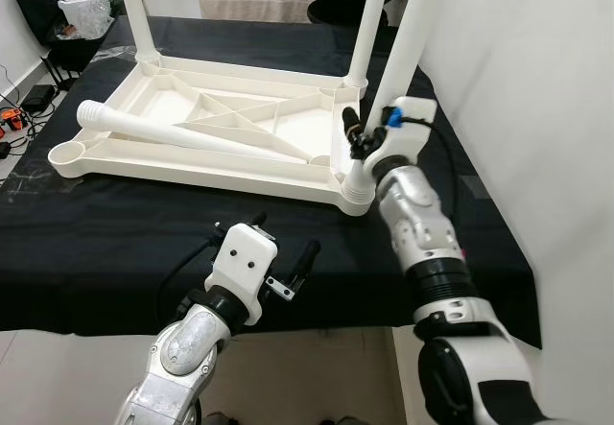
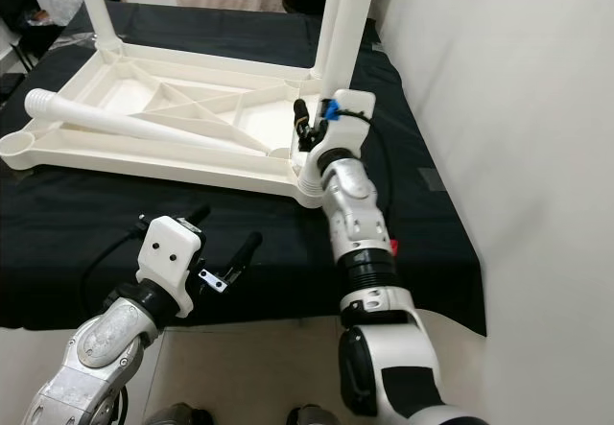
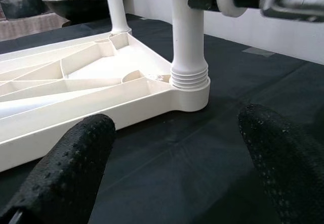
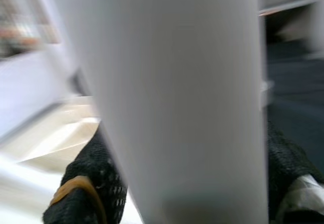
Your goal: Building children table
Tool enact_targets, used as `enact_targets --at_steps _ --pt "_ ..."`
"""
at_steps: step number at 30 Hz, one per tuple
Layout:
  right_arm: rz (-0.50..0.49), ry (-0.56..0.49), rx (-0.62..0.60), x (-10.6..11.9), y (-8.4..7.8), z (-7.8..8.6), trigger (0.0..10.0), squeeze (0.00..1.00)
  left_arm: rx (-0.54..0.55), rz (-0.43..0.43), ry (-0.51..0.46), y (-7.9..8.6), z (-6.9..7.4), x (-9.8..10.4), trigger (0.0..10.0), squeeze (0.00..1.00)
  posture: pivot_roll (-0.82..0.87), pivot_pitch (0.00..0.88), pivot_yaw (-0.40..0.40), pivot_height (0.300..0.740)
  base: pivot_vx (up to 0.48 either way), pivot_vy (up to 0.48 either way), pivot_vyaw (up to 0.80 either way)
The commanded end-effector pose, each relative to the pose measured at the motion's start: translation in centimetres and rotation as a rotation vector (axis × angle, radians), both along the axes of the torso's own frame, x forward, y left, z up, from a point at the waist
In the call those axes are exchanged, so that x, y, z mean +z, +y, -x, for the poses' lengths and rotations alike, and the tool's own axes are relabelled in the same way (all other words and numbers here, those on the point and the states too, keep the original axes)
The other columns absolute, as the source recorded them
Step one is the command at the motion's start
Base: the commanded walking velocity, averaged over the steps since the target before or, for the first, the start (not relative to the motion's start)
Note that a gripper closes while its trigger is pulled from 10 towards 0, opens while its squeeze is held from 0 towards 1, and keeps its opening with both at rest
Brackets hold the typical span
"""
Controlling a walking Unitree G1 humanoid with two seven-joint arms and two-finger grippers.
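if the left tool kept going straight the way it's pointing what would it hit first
Most likely the near right corner of the upturned white table top, where the standing leg is socketed. The left tool is open above the black cloth; depth is uncertain.

Near cloth (image 1: 115,243) open before my left gripper (image 1: 285,257). Upturned tabletop (image 1: 192,171) blocks beyond; loose leg (image 1: 182,135) fills its tray; wall (image 1: 537,108) crowds right.

The upturned tabletop (image 1: 192,147) lies on the worktop (image 1: 115,243), a loose leg (image 1: 182,135) lying across it. Legs stand in its far corners and its near right corner (image 1: 357,190) (right end effector (image 1: 363,137) there); left end effector (image 1: 273,247) sits nearer.
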State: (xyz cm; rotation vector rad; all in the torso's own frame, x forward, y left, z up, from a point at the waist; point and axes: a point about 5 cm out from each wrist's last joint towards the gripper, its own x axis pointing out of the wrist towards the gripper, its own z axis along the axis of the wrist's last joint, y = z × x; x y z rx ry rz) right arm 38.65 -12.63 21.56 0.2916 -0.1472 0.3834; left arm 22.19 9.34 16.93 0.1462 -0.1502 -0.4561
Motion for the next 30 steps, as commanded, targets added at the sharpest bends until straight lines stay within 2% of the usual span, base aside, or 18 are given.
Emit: enact_targets --at_steps 1,2,3,5,6,7,10,12,17,18,19,21,24,25,26,27,28,30 --pt "-0.058 0.006 0.316 0.3 1.2 0.8 10.0 0.00 0.003 -0.001 0.015 -0.1 0.1 -0.4 10.0 0.00 0.07 0.086 -0.089 0.740 0.000 0.000 0.00" --pt "-0.047 0.002 0.442 0.1 1.1 1.3 10.0 0.00 0.004 -0.002 0.014 -0.1 0.1 -0.3 10.0 0.00 0.07 0.084 -0.092 0.740 0.000 0.000 0.00" --pt "-0.047 0.002 0.442 0.1 1.1 1.3 10.0 0.00 0.004 -0.002 0.014 -0.1 0.1 -0.3 10.0 0.00 0.07 0.084 -0.092 0.740 0.000 0.000 0.00" --pt "-0.027 -0.014 0.652 0.0 0.9 2.5 10.0 0.00 0.005 -0.004 0.012 0.0 0.0 -0.3 10.0 0.00 0.07 0.083 -0.089 0.740 0.000 0.000 0.00" --pt "-0.027 -0.014 0.652 0.0 0.9 2.5 10.0 0.00 0.005 -0.004 0.012 0.0 0.0 -0.3 10.0 0.00 0.07 0.083 -0.089 0.740 0.000 0.000 0.00" --pt "-0.012 -0.032 0.762 -0.1 0.8 3.1 10.0 0.00 0.005 -0.005 0.012 0.0 0.1 -0.3 10.0 0.00 0.08 0.083 -0.089 0.740 0.000 0.000 0.00" --pt "-0.005 -0.038 0.836 -0.2 0.9 3.5 10.0 0.00 0.005 -0.008 0.012 0.1 0.1 -0.3 10.0 0.00 0.08 0.084 -0.089 0.740 0.000 0.000 0.00" --pt "0.017 -0.058 0.957 -0.3 1.8 4.0 10.0 0.00 0.004 -0.010 0.014 0.1 0.2 -0.4 10.0 0.00 0.08 0.087 -0.085 0.740 0.000 0.000 0.00" --pt "0.005 -0.081 1.063 0.1 3.3 4.4 9.8 0.00 0.000 -0.010 0.015 0.0 0.1 -0.3 10.0 0.00 0.08 0.089 -0.084 0.740 0.000 0.000 0.00" --pt "0.005 -0.081 1.063 0.1 3.3 4.4 9.8 0.00 0.000 -0.010 0.015 0.0 0.1 -0.3 10.0 0.00 0.08 0.089 -0.084 0.740 0.000 0.000 0.00" --pt "0.008 -0.082 1.061 0.2 4.2 4.1 0.0 0.00 -0.003 -0.009 0.013 -0.1 0.1 -0.3 10.0 0.00 0.08 0.087 -0.083 0.740 0.000 0.000 0.00" --pt "0.006 -0.074 1.051 0.1 4.5 4.0 0.0 0.00 -0.005 -0.009 0.012 -0.1 0.1 -0.3 10.0 0.00 0.08 0.087 -0.083 0.740 0.000 0.000 0.00" --pt "0.056 -0.029 0.939 -0.5 5.2 3.2 0.0 0.00 -0.005 -0.010 0.011 -0.2 0.1 -0.3 10.0 0.00 0.08 0.079 -0.084 0.740 0.000 0.000 0.00" --pt "0.100 0.001 0.770 -0.9 5.3 2.1 0.0 0.00 -0.004 -0.009 0.011 -0.2 0.2 -0.3 10.0 0.00 0.08 0.074 -0.083 0.740 0.000 0.000 0.00" --pt "0.100 0.001 0.770 -0.9 5.3 2.1 0.0 0.00 -0.004 -0.009 0.011 -0.2 0.2 -0.3 10.0 0.00 0.08 0.074 -0.083 0.740 0.000 0.000 0.00" --pt "0.127 0.019 0.653 -1.2 5.3 1.5 0.0 0.00 -0.003 -0.008 0.012 -0.2 0.2 -0.4 10.0 0.00 0.08 0.074 -0.083 0.740 0.000 0.000 0.00" --pt "0.127 0.019 0.653 -1.2 5.3 1.5 0.0 0.00 -0.003 -0.008 0.012 -0.2 0.2 -0.4 10.0 0.00 0.08 0.074 -0.083 0.740 0.000 0.000 0.00" --pt "0.140 0.080 0.405 -1.7 4.6 0.3 0.0 0.00 -0.006 -0.008 0.014 -0.3 0.3 -0.5 10.0 0.00 0.07 0.066 -0.085 0.740 0.000 0.000 0.00"
